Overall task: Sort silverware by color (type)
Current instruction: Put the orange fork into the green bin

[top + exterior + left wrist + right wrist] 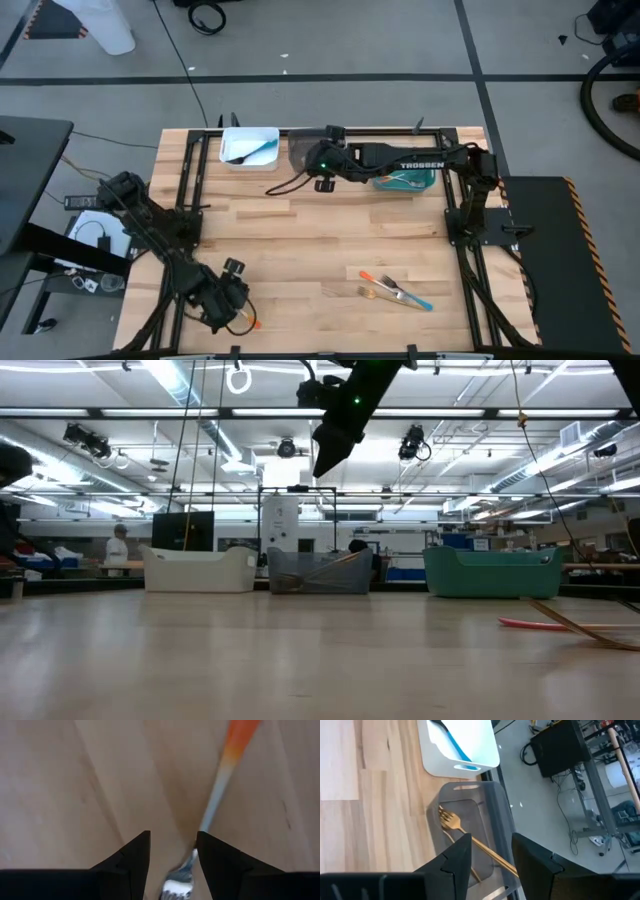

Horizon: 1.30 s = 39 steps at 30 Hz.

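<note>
An orange-handled fork (220,785) lies flat on the wooden table near its front left corner (250,322). My left gripper (172,837) points down over it, open, its fingers on either side of the fork's metal tine end; whether they touch it does not show. My right gripper (491,837) hangs open and holds nothing, high above the grey bin (490,800) at the far edge (300,160). A golden fork (451,822) lies slanted in that bin. A blue-handled fork (455,742) lies in the white bin (480,750).
A teal bin (410,182) stands right of the grey one, under my right arm. A small pile of forks (395,290) with orange, tan and blue handles lies near the front right. Bare wood fills the middle of the table.
</note>
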### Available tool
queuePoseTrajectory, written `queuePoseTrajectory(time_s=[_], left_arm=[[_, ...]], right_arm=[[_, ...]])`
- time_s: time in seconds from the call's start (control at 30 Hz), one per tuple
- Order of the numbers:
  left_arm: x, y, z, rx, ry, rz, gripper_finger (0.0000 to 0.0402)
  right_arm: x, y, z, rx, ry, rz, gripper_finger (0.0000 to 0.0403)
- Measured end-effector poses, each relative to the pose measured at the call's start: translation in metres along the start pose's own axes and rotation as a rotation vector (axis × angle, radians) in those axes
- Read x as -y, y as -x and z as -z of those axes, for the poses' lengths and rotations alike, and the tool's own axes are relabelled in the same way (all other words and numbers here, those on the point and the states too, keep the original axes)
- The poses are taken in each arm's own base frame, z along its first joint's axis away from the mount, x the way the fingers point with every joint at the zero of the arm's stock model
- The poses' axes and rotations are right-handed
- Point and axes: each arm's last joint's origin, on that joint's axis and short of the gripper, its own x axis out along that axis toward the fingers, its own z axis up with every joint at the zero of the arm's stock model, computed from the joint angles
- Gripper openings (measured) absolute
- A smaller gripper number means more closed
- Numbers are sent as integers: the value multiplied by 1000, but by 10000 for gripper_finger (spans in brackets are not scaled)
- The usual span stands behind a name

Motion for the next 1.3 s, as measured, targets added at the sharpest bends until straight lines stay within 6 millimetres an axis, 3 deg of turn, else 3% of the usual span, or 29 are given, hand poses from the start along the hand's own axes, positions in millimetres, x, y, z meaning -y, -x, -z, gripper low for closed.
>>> queuePoseTrajectory(time_s=[0.17,0.57,1.07,1.3], left_arm=[[14,-3,-5,-17,-23,-3,169],[24,-20,2,-70,-23,-46,165],[25,-22,3,-84,-64,-27,19],[18,-19,1,-130,-81,-98,12]], right_arm=[[-5,3,-1,6,7,-9,150],[-11,7,-4,30,7,-46,150],[-16,8,-5,53,-24,-126,150],[-25,15,-8,72,48,-140,150]])
